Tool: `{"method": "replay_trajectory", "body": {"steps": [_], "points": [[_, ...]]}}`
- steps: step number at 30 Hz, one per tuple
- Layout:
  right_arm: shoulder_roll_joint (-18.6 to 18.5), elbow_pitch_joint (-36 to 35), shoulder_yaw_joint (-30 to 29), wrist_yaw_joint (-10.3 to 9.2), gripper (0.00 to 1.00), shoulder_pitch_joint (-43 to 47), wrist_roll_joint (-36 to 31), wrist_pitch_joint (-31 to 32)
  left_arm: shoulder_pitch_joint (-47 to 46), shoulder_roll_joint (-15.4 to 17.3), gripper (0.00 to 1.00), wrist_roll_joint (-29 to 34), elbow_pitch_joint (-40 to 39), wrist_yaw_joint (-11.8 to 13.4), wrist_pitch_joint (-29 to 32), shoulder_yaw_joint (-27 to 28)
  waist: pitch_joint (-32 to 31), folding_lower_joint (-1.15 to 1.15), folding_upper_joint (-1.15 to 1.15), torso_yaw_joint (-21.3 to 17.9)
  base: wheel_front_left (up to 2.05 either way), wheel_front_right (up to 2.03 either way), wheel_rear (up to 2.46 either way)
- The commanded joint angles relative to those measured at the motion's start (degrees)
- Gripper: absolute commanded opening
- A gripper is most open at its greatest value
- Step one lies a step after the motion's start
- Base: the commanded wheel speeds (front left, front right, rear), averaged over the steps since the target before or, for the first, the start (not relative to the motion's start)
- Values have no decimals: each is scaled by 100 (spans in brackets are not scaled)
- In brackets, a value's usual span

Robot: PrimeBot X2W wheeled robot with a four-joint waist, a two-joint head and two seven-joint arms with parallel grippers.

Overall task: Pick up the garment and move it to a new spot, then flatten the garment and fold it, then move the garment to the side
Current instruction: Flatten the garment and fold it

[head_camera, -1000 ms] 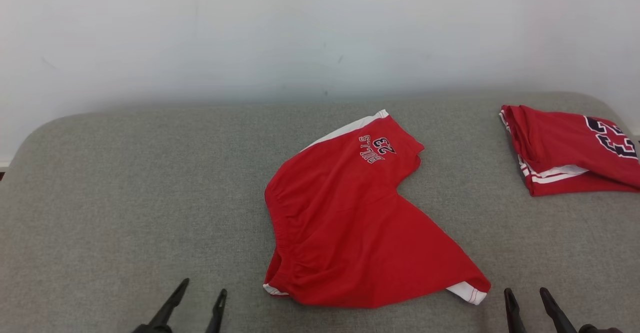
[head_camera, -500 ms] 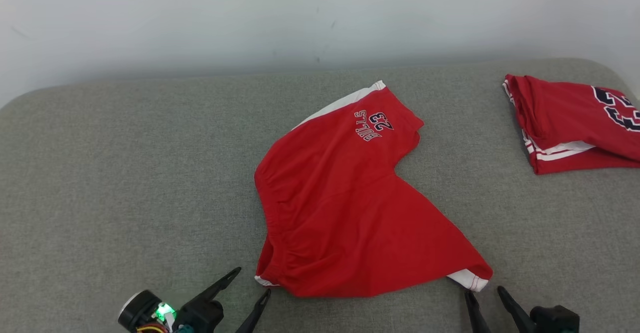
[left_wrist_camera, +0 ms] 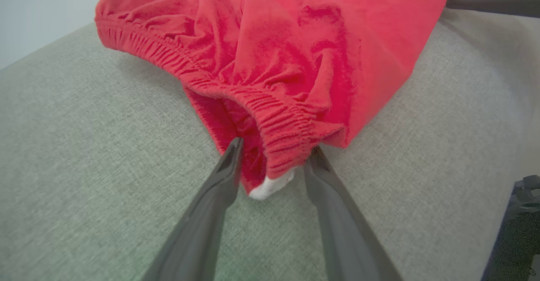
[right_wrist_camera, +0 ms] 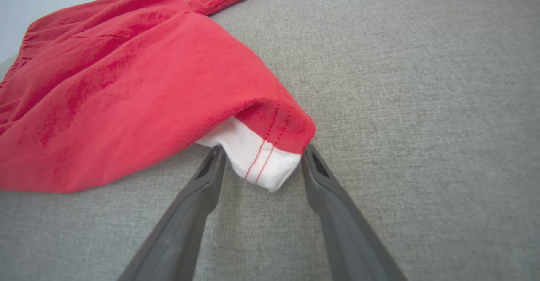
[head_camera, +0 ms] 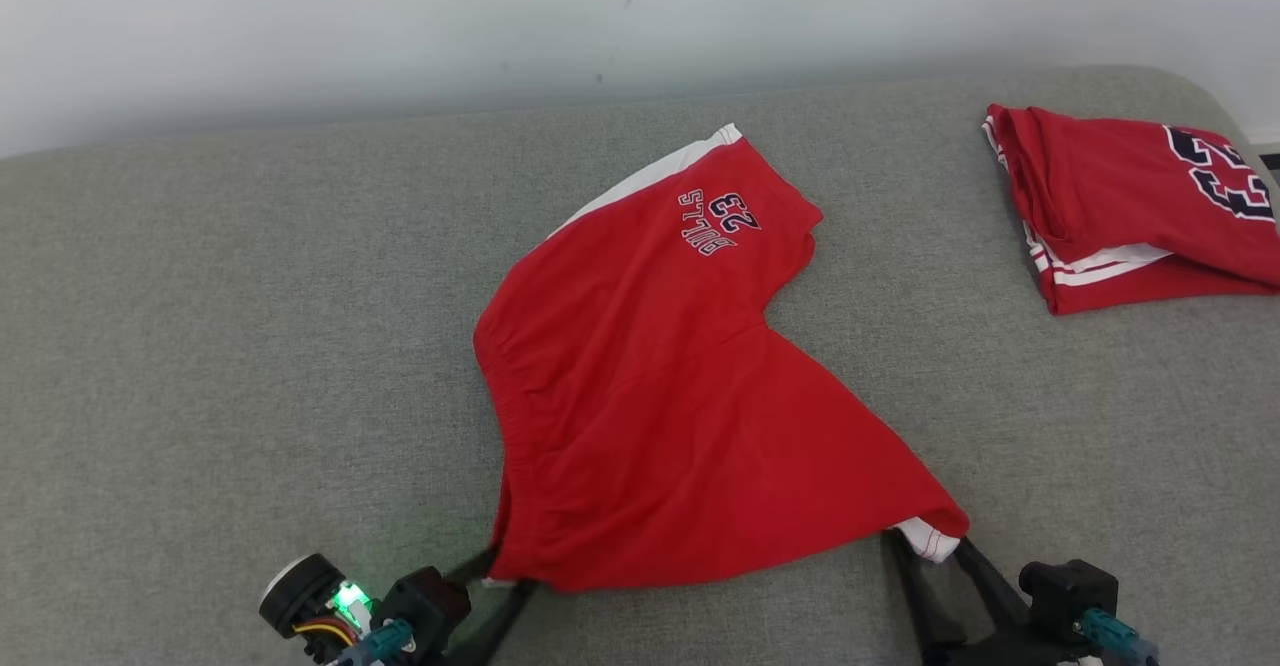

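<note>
In the head view, your garment (head_camera: 660,396), a pair of red shorts, lies spread mid-way along the grey couch (head_camera: 250,296). A folded red jersey (head_camera: 1120,206) sits well apart at the right. The garment's two near corners face you, one for each arm.

Left wrist view: the left gripper (left_wrist_camera: 274,150) straddles the elastic waistband corner (left_wrist_camera: 287,133), fingers apart, nothing pinched yet.

Right wrist view: the right gripper (right_wrist_camera: 263,152) brackets the white hem corner (right_wrist_camera: 259,163), likewise unclenched — two corner holds should lift the cloth evenly.

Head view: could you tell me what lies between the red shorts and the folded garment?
Bare grey cushion separates shorts and folded garment, per head view.
</note>
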Motion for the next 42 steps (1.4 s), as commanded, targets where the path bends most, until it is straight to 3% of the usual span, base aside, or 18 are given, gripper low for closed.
{"method": "replay_trajectory", "body": {"steps": [1,5,13,19,28,33,38,42], "points": [[-10,-53,8,-17,0,-44,48,-26,-100,-6,0,-114,48,7,-16,-34,17,-1,-1,-13,0,0,0],[-74,-291,33,-17,0,54,98,-27,-16,17,0,-232,-67,8,-16,48,7,-1,-1,-14,0,0,0],[-411,-1420,-23,-17,0,394,38,-27,464,83,0,-306,-992,7,-16,883,-51,-1,-1,66,0,0,0],[-846,-1994,252,-17,0,-149,41,-27,29,217,0,-526,-1511,8,-16,1313,-71,-1,-1,45,0,0,0],[-1352,-1992,613,-17,0,-1955,398,201,-2034,433,0,-1262,-1431,8,220,1197,495,-1,-1,39,0,0,0],[-1533,-1727,783,-17,0,-3558,703,491,-3765,472,0,-1759,-1078,7,587,966,1277,-1,-1,22,0,0,0],[-1595,-1350,983,-17,0,-5244,998,815,-5387,423,0,-2124,-553,8,800,720,2043,-1,-1,24,0,0,0],[-1439,-897,957,-17,0,-6482,1237,972,-6514,402,0,-2298,-93,8,800,503,2459,-1,-1,-8,0,0,0]]}}
